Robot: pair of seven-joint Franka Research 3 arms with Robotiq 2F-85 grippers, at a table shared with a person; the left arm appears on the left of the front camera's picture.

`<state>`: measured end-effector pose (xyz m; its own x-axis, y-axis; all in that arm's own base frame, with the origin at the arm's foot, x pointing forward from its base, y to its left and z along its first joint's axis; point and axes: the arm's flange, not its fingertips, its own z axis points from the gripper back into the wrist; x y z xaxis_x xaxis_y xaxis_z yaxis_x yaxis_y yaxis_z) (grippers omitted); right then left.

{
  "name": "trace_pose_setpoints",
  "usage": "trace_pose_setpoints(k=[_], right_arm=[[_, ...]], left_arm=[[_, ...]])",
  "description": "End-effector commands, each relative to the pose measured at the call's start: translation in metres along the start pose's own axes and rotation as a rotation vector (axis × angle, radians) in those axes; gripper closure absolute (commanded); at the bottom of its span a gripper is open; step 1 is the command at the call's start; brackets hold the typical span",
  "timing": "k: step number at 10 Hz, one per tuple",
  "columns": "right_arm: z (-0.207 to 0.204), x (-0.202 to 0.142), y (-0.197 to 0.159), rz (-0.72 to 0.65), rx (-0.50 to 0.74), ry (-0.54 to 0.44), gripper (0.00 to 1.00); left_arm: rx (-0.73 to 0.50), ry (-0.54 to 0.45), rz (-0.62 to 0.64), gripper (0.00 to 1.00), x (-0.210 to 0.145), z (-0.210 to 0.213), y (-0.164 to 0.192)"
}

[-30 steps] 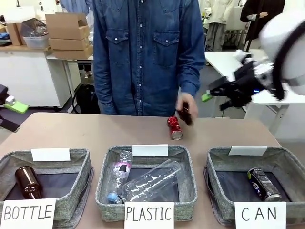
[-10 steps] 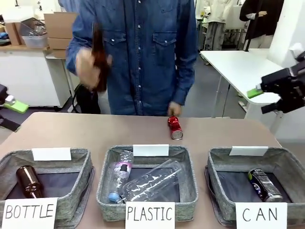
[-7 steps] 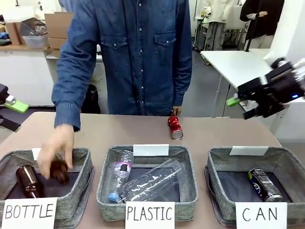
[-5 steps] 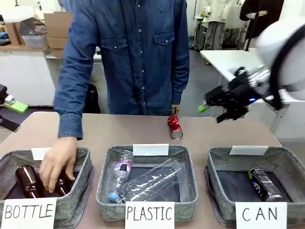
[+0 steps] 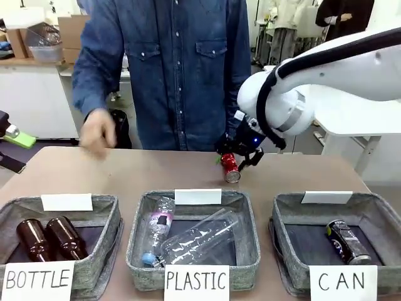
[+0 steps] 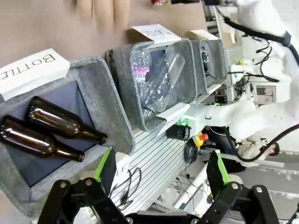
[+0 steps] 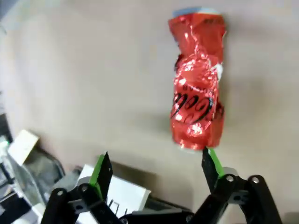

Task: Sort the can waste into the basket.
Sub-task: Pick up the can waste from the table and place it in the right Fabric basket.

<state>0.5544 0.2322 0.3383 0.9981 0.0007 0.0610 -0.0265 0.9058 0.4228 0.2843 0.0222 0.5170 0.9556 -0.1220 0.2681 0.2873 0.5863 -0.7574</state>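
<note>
Above the crumpled, shiny red can (image 7: pixel 196 100), the right hand (image 7: pixel 155 159) gapes — seemingly not touching.

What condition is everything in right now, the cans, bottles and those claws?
red can: crushed, lying on the table.
dark can: lying in the CAN basket.
brown bottles: lying in the BOTTLE basket.
right gripper: open, over the red can.
left gripper: open, empty.

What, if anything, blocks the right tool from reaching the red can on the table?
Likely nothing: yes, it looks reachable. The right tool is open close over the red can, which lies alone on bare table; the person's hand is well away.
</note>
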Motion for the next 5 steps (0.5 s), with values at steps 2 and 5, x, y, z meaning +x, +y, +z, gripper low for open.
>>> trace_pose_setpoints(k=[2,5], right_arm=[[-0.019,0.021,0.016,0.004,-0.127,0.052,0.0],[-0.037,0.025,0.014,0.013,-0.185,0.036,0.0]], left_arm=[[0.002,0.005,0.005,0.0,-0.002,0.001,-0.001],[0.002,0.005,0.005,0.0,-0.002,0.001,-0.001]])
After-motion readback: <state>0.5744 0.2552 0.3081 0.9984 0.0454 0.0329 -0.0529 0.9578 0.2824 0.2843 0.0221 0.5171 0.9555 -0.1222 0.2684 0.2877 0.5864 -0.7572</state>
